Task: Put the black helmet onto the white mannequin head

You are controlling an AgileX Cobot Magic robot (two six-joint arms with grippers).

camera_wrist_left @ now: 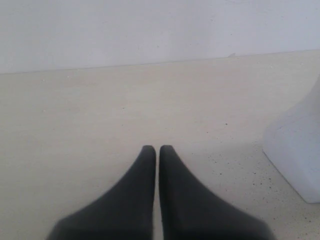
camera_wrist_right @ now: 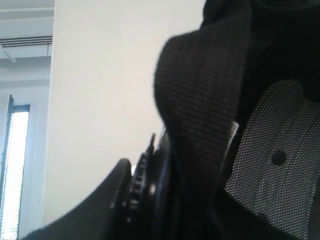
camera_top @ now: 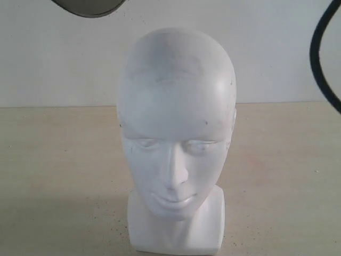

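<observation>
Helmet: matte black visored helmet aloft, up-left of bald white mannequin head.
Handling: probably stiff, light, slick; grip rim, not floppy strap.
Left jaws: together, empty.
Right jaws: cannot tell.

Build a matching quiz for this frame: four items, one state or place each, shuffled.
1. white mannequin head
2. black helmet
3. left gripper
4. black cable

A. shut, holding nothing
B. upright on the table
C. raised, cut off by the exterior view's top edge
D. curving down the exterior view's right edge

Pairs: 1-B, 2-C, 3-A, 4-D
</observation>
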